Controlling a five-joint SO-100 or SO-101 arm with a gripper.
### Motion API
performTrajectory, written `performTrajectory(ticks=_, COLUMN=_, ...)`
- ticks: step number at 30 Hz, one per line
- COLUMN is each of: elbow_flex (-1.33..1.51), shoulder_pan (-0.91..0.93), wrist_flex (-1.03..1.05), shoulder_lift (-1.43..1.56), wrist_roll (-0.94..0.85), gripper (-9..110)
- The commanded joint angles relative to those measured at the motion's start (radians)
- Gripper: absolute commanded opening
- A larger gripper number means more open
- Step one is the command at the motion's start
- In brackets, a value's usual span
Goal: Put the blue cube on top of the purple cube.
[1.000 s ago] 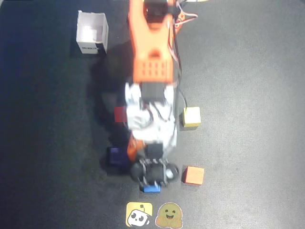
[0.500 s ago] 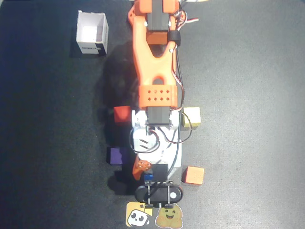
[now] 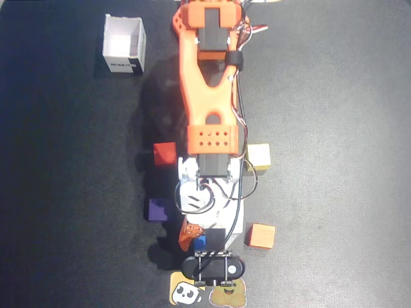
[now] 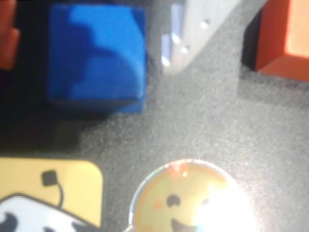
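The blue cube [image 4: 96, 58] rests on the dark mat between my fingers. In the wrist view the orange finger [image 4: 7, 34] stands to its left and the white finger [image 4: 193, 34] to its right, with a gap on each side. My gripper [image 4: 99, 29] is open around the cube and does not grip it. In the overhead view the gripper [image 3: 200, 241] is low near the bottom edge, and only a bit of the blue cube [image 3: 200, 242] shows. The purple cube [image 3: 158, 209] sits on the mat to the upper left of the gripper, out of the wrist view.
A red cube [image 3: 165, 154], a yellow cube [image 3: 259, 156] and an orange cube [image 3: 261, 235] [image 4: 285, 38] lie around the arm. A white open box [image 3: 124, 43] stands at the top left. Two stickers [image 3: 186, 292] [image 3: 227, 294] lie at the bottom edge.
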Motion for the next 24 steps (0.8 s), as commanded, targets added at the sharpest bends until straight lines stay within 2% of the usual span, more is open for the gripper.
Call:
performTrajectory(ticks=1, elbow_flex=-0.058, shoulder_pan=-0.003, wrist_flex=-0.031, shoulder_lift=0.002, wrist_roll=-0.006, gripper=23)
performTrajectory(ticks=16, elbow_flex=-0.054, shoulder_pan=-0.005, wrist_flex=-0.067, shoulder_lift=-0.066, wrist_roll=-0.006, gripper=20)
performTrajectory(ticks=24, elbow_flex=-0.049, shoulder_pan=0.005, wrist_flex=-0.064, shoulder_lift=-0.075, wrist_roll=-0.011, gripper=8)
